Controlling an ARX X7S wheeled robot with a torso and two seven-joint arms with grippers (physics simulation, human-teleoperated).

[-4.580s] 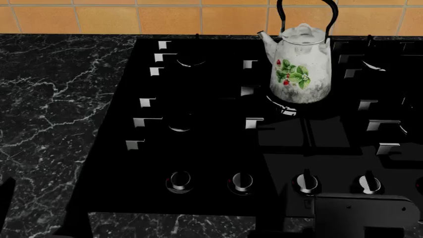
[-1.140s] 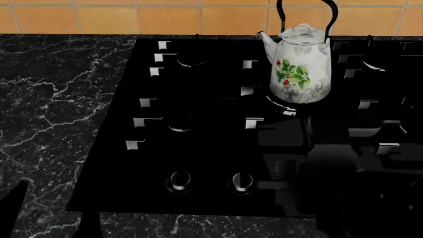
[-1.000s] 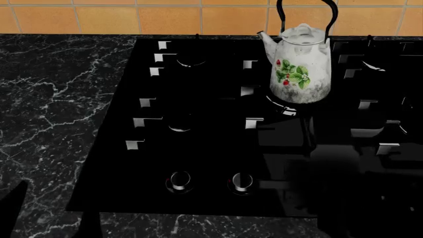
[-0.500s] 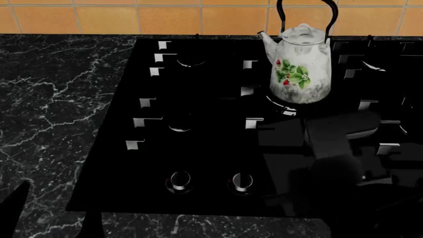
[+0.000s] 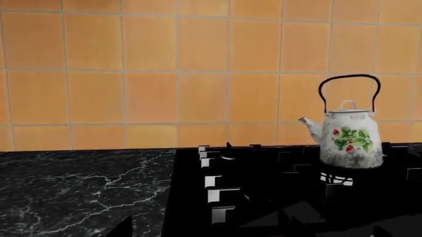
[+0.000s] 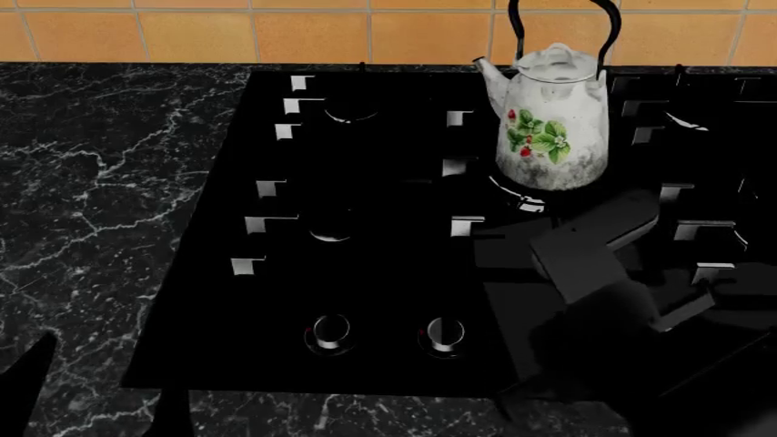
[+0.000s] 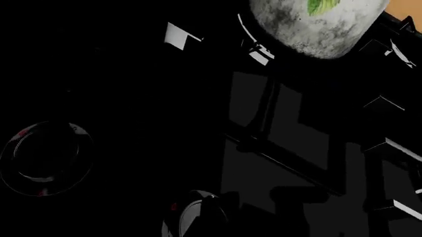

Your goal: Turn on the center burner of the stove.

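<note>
A: Center burner, the widest round black gas ring with a striped silvery rim [image 6: 515,197], sits at 1 o'clock on the glossy black glass stove [image 6: 388,273], under a white strawberry-print kettle [image 6: 554,123].

B: Your dark right claw [image 6: 595,250] hangs at 4 o'clock, hiding the knobs there. I cannot tell whether it is open or closed, and likewise the left claw [image 6: 27,378] at 7 o'clock.

A: Grab blind and you may turn a neighbouring small silver knob [image 6: 445,335], or bump the kettle.

B: The black marble tabletop [image 6: 97,182] lies at 9 o'clock.
</note>
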